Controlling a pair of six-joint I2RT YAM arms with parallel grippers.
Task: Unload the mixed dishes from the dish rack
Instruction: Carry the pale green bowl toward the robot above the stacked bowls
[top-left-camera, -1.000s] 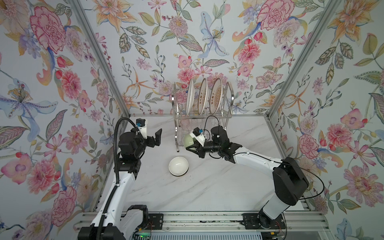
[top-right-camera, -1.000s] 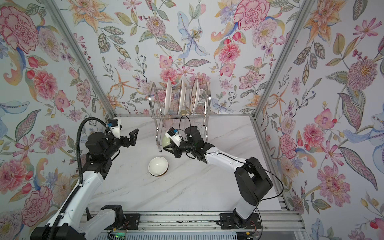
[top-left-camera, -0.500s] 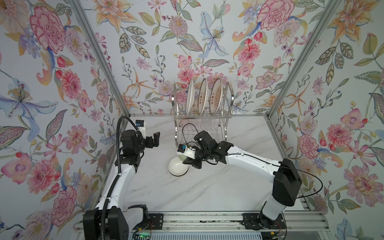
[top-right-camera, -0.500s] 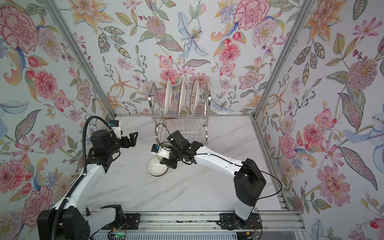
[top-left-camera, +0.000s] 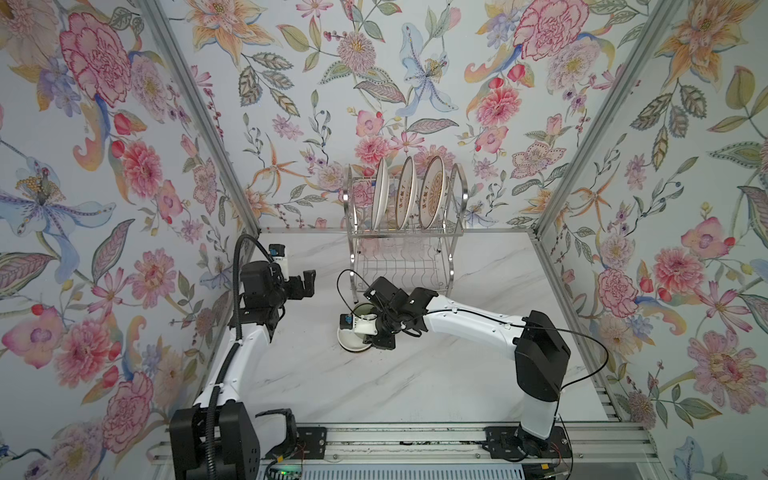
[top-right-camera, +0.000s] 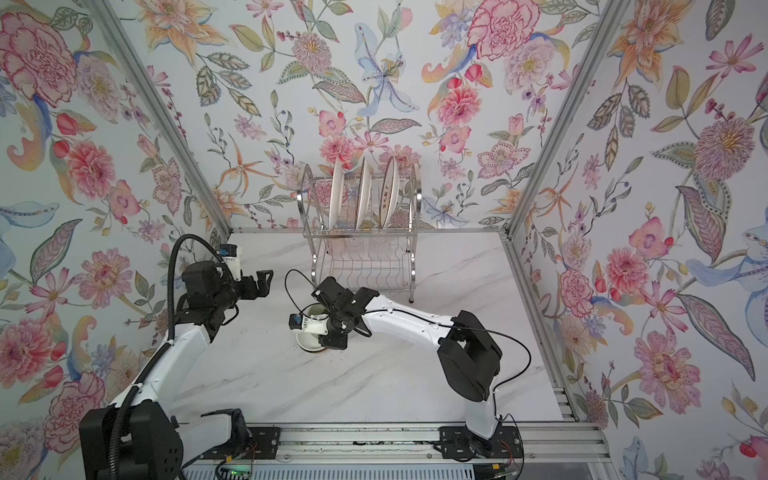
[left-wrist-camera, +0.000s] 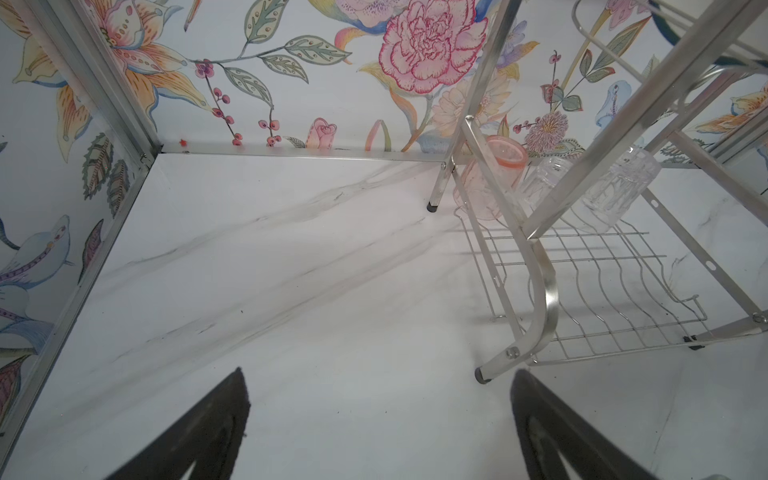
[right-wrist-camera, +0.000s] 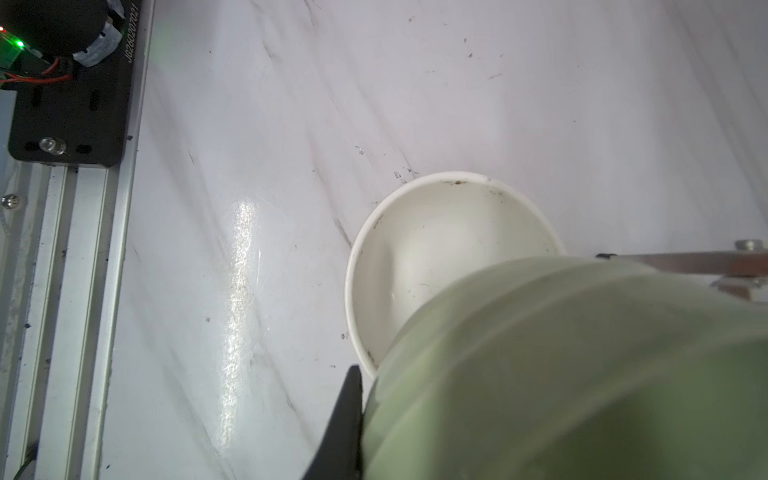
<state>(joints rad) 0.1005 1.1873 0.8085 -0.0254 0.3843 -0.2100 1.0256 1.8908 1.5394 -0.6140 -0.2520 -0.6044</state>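
green bowl (right-wrist-camera: 582, 374) carried from dish rack (top-left-camera: 405, 235) to over white bowl (right-wrist-camera: 436, 249).

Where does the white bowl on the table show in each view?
In a top view: white bowl mid-table, partly under the right arm.
In a top view: same spot.
Left wrist: not in it.
Right wrist: centre of frame, open side up.
Shared landmark: the green bowl, held just above it.

Overhead stereo pair, two close wrist views
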